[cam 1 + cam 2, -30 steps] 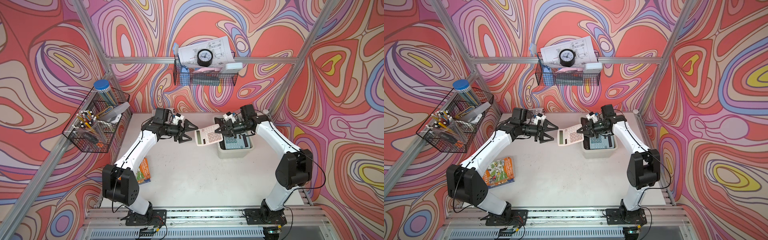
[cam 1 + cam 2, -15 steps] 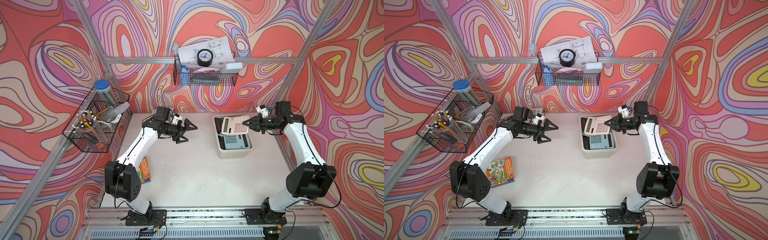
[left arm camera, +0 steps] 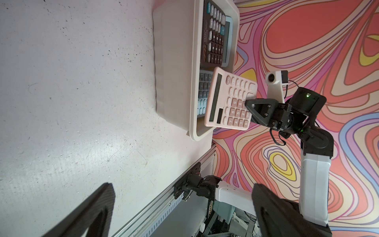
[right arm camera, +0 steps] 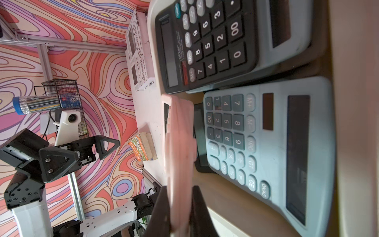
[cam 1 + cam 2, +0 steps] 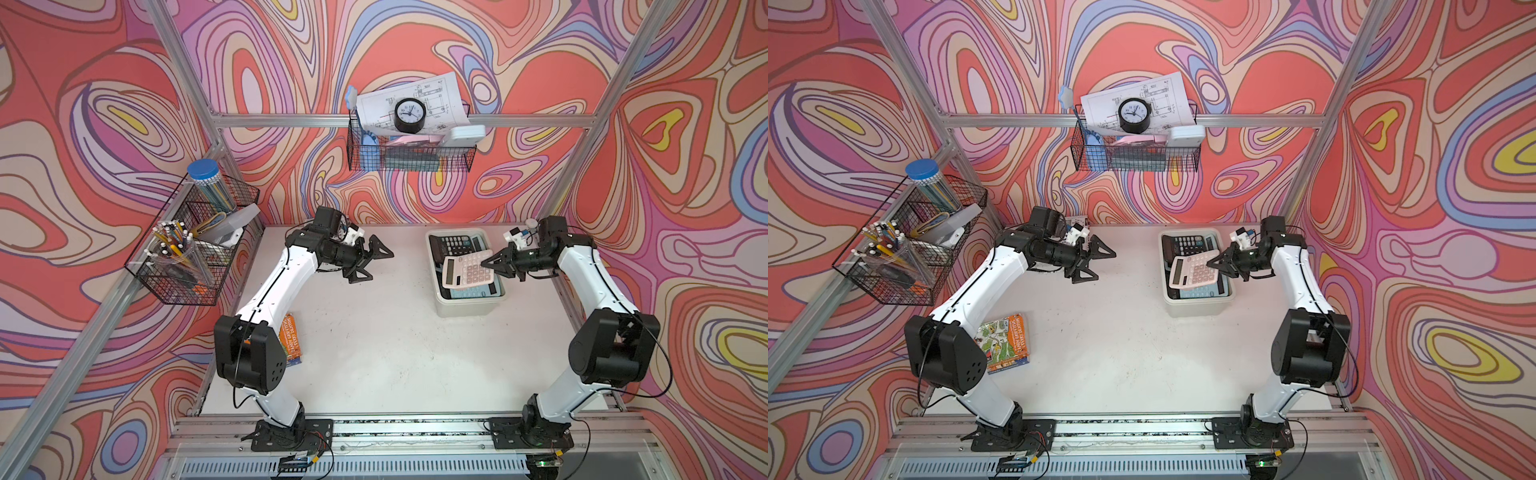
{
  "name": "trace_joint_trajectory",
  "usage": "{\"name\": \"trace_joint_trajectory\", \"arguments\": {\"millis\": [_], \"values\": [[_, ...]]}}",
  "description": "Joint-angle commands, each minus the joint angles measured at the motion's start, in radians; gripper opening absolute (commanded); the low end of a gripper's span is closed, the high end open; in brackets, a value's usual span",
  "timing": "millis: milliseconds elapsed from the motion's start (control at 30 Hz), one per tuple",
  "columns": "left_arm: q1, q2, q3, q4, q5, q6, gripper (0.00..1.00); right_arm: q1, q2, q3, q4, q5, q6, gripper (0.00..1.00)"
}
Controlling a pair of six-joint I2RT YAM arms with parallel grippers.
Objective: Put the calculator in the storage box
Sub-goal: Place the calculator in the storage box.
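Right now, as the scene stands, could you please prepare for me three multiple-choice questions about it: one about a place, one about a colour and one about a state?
1. Where does the colourful book lie?
A) in the storage box
B) on the table
C) in a wire basket

2. What colour is the calculator held by the right end effector?
A) pink
B) black
C) green

3. In what state is the left end effector?
A) shut on a pen
B) shut on the book
C) open and empty

Answers:
1 B: the book lies flat on the white tabletop by the left arm.
2 A: both top views show a pink case in the grip.
3 C: its jaws stand wide apart with nothing between them.
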Motion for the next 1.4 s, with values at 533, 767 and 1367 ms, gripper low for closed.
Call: {"name": "trace_joint_trajectory", "arguments": {"millis": [533, 767, 1367], "values": [[0.005, 0.026, 0.020, 0.015, -0.014, 0.048, 0.99, 0.043, 0.125, 0.030, -0.078, -0.037, -0.099, 0.07], [0.005, 0.005, -0.031, 0.073, -0.010, 0.018, 0.98, 0.079, 0.153, 0.085, -0.135, 0.071, -0.128, 0.17], [0.006, 0.003, -0.044, 0.078, -0.031, 0.020, 0.98, 0.083, 0.158, 0.289, -0.274, 0.387, -0.105, 0.47]]}}
